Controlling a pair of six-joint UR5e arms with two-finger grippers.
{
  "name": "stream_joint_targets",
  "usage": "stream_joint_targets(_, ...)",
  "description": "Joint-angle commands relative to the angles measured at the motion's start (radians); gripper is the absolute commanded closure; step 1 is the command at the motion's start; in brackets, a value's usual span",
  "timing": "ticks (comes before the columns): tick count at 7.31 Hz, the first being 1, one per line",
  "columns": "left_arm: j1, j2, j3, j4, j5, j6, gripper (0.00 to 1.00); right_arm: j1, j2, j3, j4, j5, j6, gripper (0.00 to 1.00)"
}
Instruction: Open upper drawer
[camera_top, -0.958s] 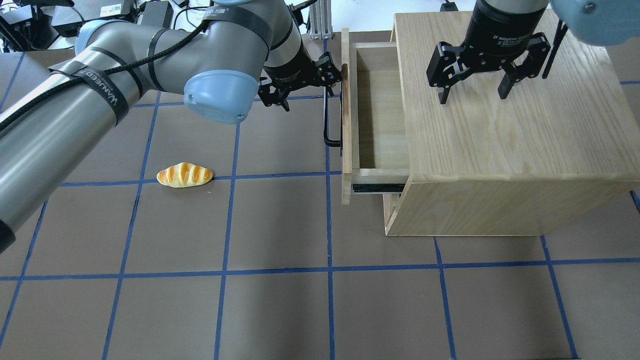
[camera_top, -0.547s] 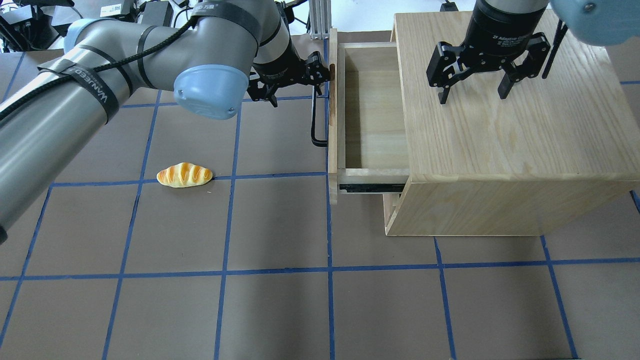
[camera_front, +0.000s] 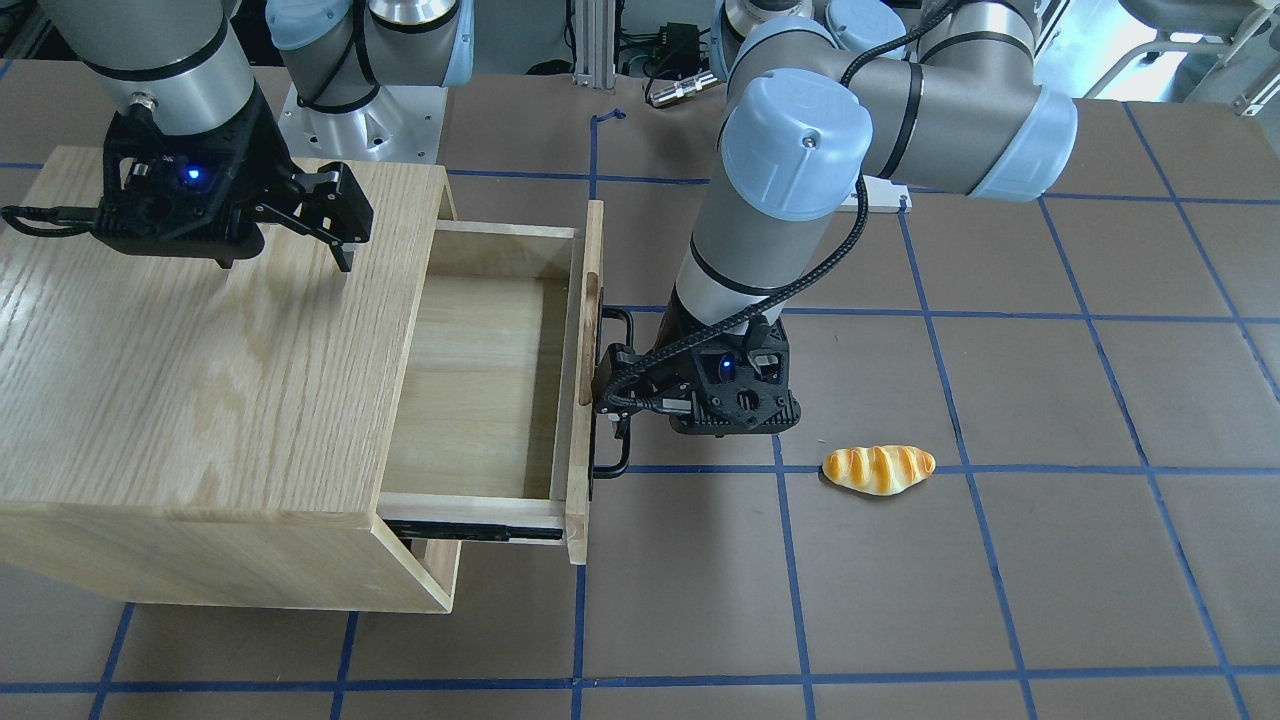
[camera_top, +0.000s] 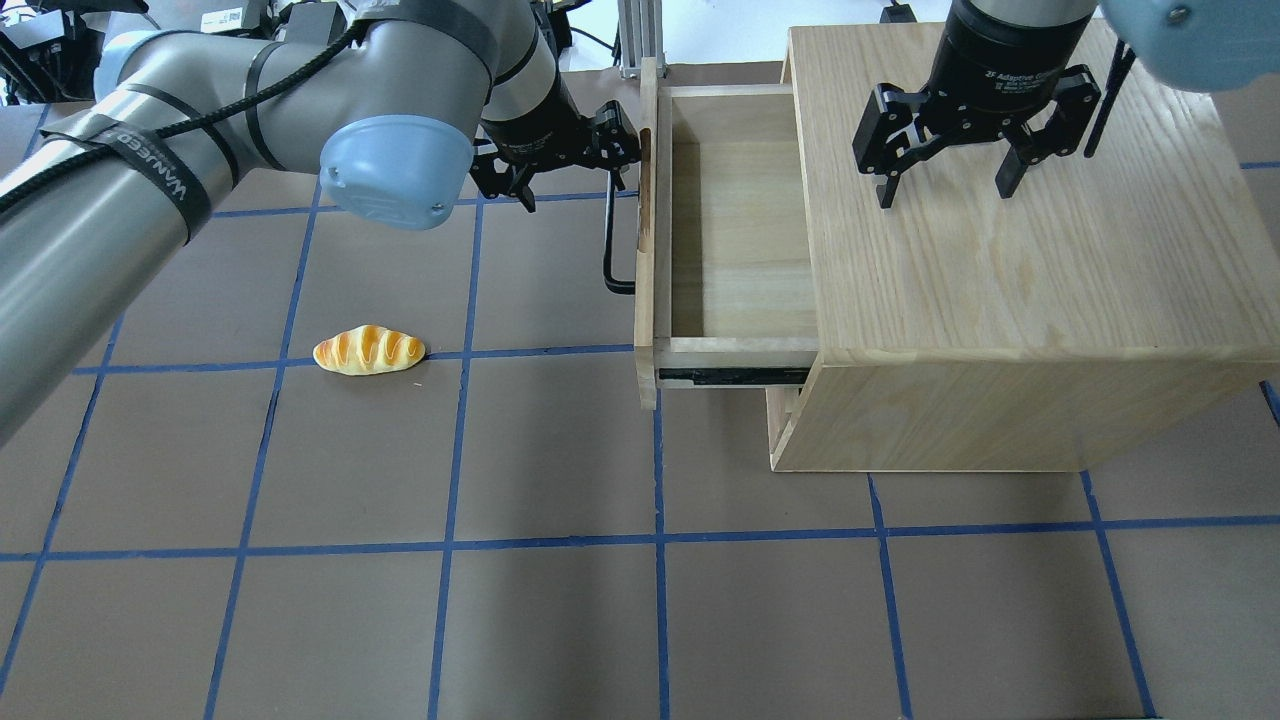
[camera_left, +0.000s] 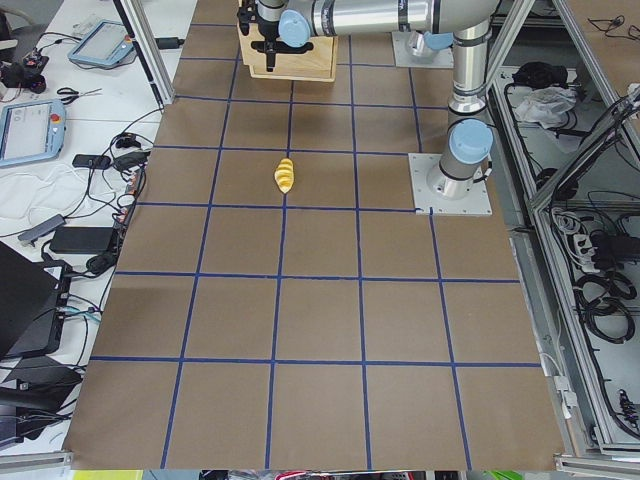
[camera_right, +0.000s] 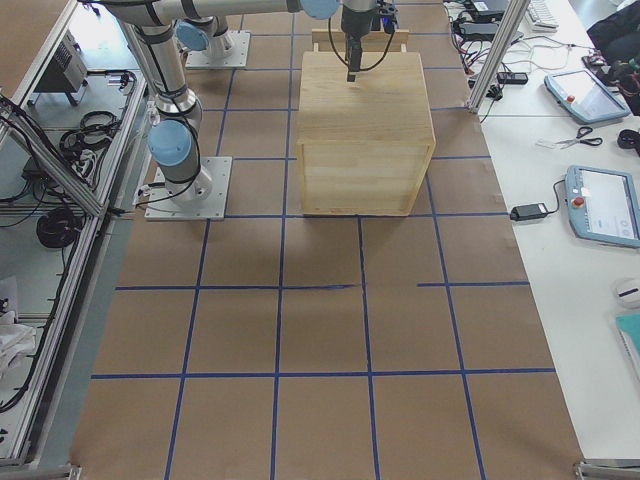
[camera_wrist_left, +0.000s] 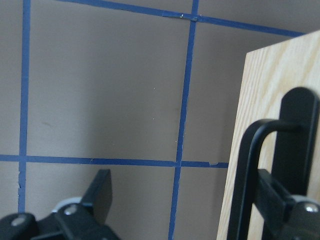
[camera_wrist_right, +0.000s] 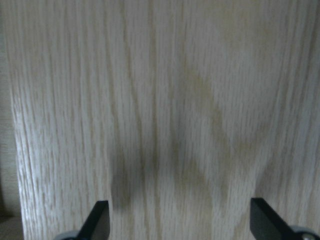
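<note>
The oak cabinet (camera_top: 1000, 280) stands on the table (camera_top: 560, 620). The upper drawer (camera_top: 740, 230) juts well out toward the robot's left, pale, shallow and empty. Its black bar handle (camera_top: 608, 240) runs near-to-far, just right of the nearer left end effector (camera_top: 570, 170), whose fingers are apart, one apparently hooked behind the bar. The right end effector (camera_top: 947, 190) hovers spread above the cabinet top.

The upper drawer (camera_front: 480, 380) slid farther out; left gripper (camera_front: 612, 382) drew back.
</note>
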Motion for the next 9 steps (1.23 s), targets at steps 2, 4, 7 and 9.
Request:
stream_joint_targets(2,0.012,0.003,-0.001,-0.004,0.0,0.036,0.0,0.0,0.0,0.0,0.0,0.0,0.001,0.0)
stream_joint_targets(4,0.019,0.005,-0.004,-0.009,0.0,0.04,0.0,0.0,0.0,0.0,0.0,0.0,-0.001,0.0)
stream_joint_targets(7,0.019,0.031,0.004,-0.053,0.001,0.046,0.0,0.0,0.0,0.001,0.0,0.0,0.001,0.0)
stream_joint_targets(9,0.039,0.103,0.037,-0.181,0.053,0.046,0.0,0.0,0.0,0.0,0.0,0.0,0.001,0.0)
